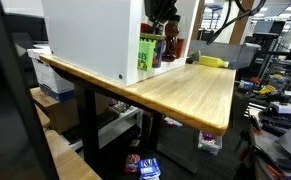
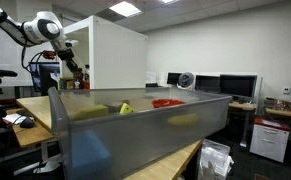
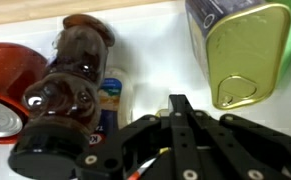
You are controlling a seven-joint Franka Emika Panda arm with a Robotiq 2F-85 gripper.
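In the wrist view my gripper (image 3: 178, 104) is shut, its two black fingers pressed together with nothing between them. Just beyond the fingertips is a white surface. To their left is a dark brown bottle (image 3: 73, 68) with a black cap, and a small blue-labelled bottle (image 3: 114, 97) beside it. A red can (image 3: 5, 80) is at the far left. A gold tin (image 3: 243, 50) with a pull tab stands at the upper right. In both exterior views the gripper (image 1: 162, 12) (image 2: 73, 68) hangs at the open side of a white cabinet (image 1: 90, 35), above the bottles.
The cabinet stands on a wooden table (image 1: 190, 95); a green carton (image 1: 144, 53) is in its opening and a yellow object (image 1: 213, 61) lies farther along. A translucent bin (image 2: 135, 130) fills the foreground in an exterior view. Desks, monitors and clutter surround the table.
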